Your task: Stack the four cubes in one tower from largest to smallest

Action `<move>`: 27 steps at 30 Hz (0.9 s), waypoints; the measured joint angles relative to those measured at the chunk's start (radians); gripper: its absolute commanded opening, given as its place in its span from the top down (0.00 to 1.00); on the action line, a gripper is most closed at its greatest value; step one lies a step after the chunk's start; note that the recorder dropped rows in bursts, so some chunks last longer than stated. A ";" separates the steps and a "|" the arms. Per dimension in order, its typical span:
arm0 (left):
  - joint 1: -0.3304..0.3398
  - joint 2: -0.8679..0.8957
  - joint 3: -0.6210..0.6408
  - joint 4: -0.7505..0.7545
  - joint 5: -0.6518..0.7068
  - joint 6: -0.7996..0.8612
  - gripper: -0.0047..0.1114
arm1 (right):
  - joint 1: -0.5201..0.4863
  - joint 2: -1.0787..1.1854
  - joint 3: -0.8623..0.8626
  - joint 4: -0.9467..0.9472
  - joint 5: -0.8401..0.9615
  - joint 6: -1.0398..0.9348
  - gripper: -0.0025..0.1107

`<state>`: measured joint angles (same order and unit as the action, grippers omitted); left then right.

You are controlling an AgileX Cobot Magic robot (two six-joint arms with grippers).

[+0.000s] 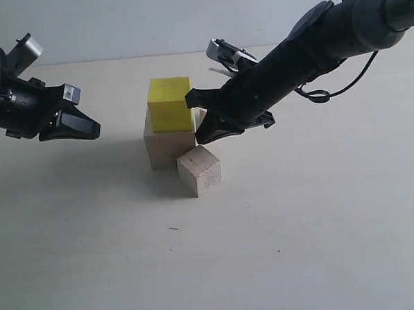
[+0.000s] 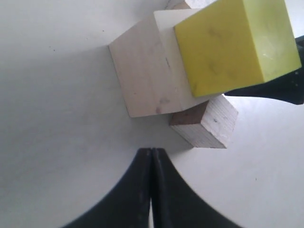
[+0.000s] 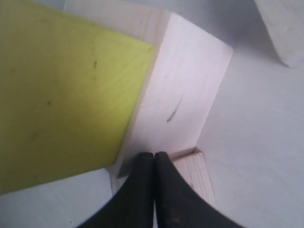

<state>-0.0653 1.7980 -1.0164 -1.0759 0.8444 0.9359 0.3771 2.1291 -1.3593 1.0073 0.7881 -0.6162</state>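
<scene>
**Tower state.** The pale wood base cube stands on the table with the yellow cube seated on top of it, so two of four levels are built, by my reading.

**Loose cubes.** The plain wood cube rests on the table against the base cube's near right corner and sits skew to it. A smaller pale cube, likely the tiniest, lies beside the base cube's right face and is largely hidden under the right arm.

**Grippers.** The right gripper hangs just right of the base cube, directly over the smaller cube, jaws pressed together and empty. The left gripper is well apart to the base cube's left, jaws also together, holding nothing.

**Next move.** The plain wood cube goes on next. It lies just in front of the right gripper, which is the nearer one. The jaws must part first.

No container is present.
</scene>
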 measured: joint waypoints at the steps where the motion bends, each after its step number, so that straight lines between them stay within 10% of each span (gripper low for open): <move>1: 0.000 0.000 0.000 0.000 0.000 0.001 0.96 | 0.000 0.000 0.000 0.000 0.001 0.000 0.98; 15: 0.000 0.000 0.000 -0.004 -0.010 0.023 0.96 | 0.000 0.000 -0.001 -0.014 0.003 0.000 0.98; 27: 0.000 -0.118 0.009 -0.015 -0.067 0.024 0.96 | -0.001 -0.312 0.045 -0.455 -0.148 0.237 0.98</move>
<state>-0.0653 1.6798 -1.0074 -1.0913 0.7775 0.9603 0.3758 1.8170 -1.3144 0.5525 0.6400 -0.3789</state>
